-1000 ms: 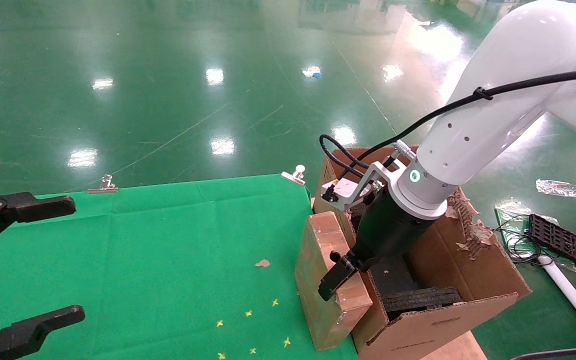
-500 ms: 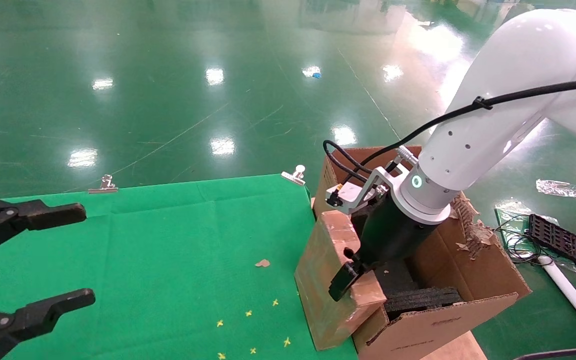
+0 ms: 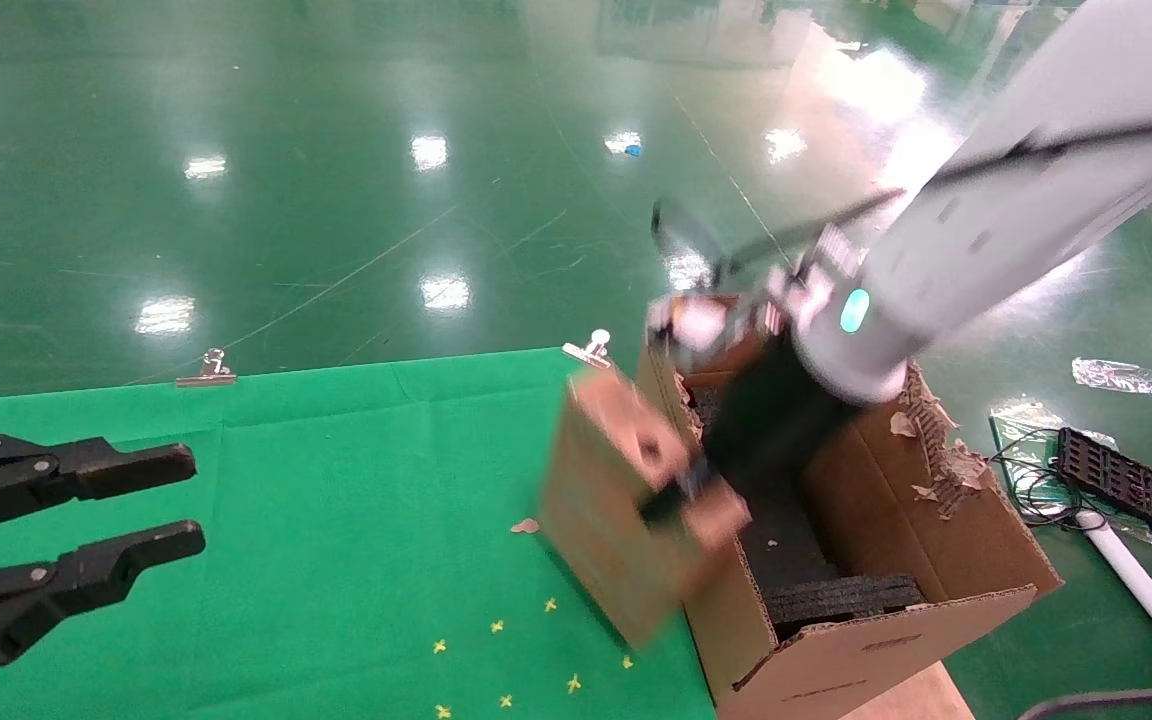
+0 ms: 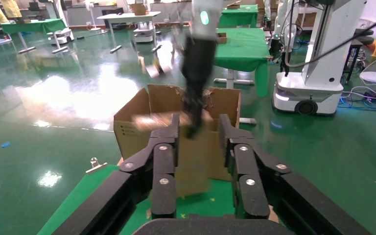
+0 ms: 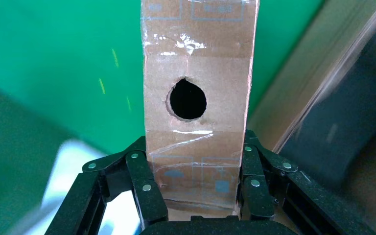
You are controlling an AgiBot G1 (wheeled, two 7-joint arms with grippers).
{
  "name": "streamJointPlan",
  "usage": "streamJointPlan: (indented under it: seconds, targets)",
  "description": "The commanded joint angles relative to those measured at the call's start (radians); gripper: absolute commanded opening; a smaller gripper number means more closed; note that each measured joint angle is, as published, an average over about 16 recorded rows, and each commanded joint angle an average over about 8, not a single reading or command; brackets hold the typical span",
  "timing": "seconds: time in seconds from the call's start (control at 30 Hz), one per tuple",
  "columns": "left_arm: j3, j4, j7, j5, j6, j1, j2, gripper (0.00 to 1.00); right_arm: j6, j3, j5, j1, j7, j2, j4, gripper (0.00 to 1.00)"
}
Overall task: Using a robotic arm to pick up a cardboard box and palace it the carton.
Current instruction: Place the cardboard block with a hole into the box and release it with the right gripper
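- The left gripper [image 3: 161,500] was held high over the green cloth [image 3: 336,480], on the robot's left, its fingers parted with nothing between them.
- The cardboard box [image 3: 626,510] was clamped by its narrow holed face in the right gripper [image 5: 198,196] of the robotic arm [image 3: 946,270], tilted and lifted off the cloth.
- The box was held against the near-left wall of the carton [image 3: 936,540], partly over its rim.

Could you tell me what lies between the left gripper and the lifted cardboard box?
Only bare green cloth separates the left gripper from the cardboard box, per the head view.
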Motion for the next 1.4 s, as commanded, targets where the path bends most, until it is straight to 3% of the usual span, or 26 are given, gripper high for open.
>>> streamJointPlan:
  seconds: [0.03, 0.2, 0.37, 0.63, 0.87, 0.9, 1.13, 1.17, 1.4]
  targets:
    - [0.000, 0.000, 0.000, 0.000, 0.000, 0.000, 0.000, 0.00, 0.037, 0.029, 0.010, 0.024, -0.031, 0.026, 0.008, 0.00]
    - [0.000, 0.000, 0.000, 0.000, 0.000, 0.000, 0.000, 0.00, 0.093, 0.087, -0.007, 0.115, -0.100, 0.092, -0.019, 0.00]
    - [0.001, 0.000, 0.000, -0.001, 0.000, 0.000, 0.000, 0.00, 0.098, 0.104, -0.057, 0.182, -0.144, 0.143, -0.085, 0.00]
    - [0.001, 0.000, 0.001, -0.001, -0.001, 0.000, -0.001, 0.00, 0.035, 0.070, -0.154, 0.224, -0.166, 0.231, -0.155, 0.00]
    - [0.002, 0.000, 0.001, -0.001, -0.001, 0.000, -0.001, 0.00, -0.027, 0.031, -0.179, 0.196, -0.150, 0.300, -0.180, 0.00]
    - [0.002, 0.000, 0.001, -0.001, -0.001, 0.000, -0.001, 0.06, -0.033, 0.026, -0.178, 0.188, -0.148, 0.306, -0.185, 0.00]
    - [0.002, 0.000, 0.001, -0.001, -0.001, 0.000, -0.001, 0.92, -0.048, -0.006, -0.156, 0.113, -0.160, 0.318, -0.250, 0.00]
    - [0.002, 0.000, 0.001, -0.002, -0.001, 0.000, -0.001, 0.99, -0.048, -0.009, -0.153, 0.103, -0.164, 0.316, -0.263, 0.00]
    - [0.003, 0.000, 0.001, -0.002, -0.001, -0.001, -0.001, 1.00, -0.036, -0.032, -0.145, 0.037, -0.191, 0.287, -0.360, 0.00]
